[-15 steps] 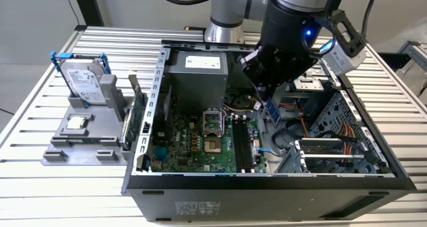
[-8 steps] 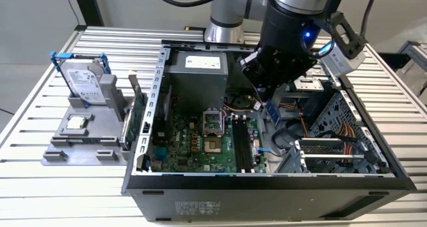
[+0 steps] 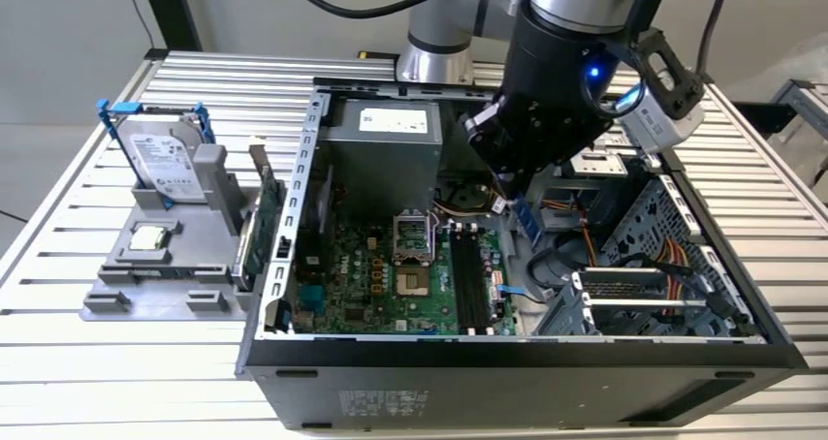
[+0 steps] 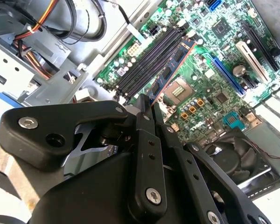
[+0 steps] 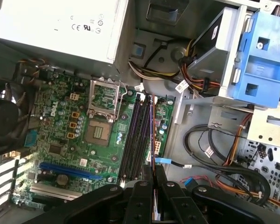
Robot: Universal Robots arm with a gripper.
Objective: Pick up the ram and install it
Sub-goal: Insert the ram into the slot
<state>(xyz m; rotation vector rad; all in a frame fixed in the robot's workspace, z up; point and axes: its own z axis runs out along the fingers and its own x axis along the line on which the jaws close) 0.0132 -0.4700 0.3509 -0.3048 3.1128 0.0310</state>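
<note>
The open computer case [image 3: 518, 367] lies under the hand [image 4: 147, 100], with its dark memory slots [image 5: 133, 135] just beyond the fingertips. The hand pinches the ram [image 4: 170, 67] by one end, so the stick juts out over those slots. It looks light, stiff, thin and probably fragile, and it wants a gentle pinch on its flat faces with no twisting.

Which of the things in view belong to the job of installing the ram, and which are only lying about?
Belong to the job:
- the ram, gripped in the claw
- black memory slots on the motherboard

Only lying about:
- hard drive with blue rails and green card, both standing in the grey holder outside the case
- power supply
- fan
</note>
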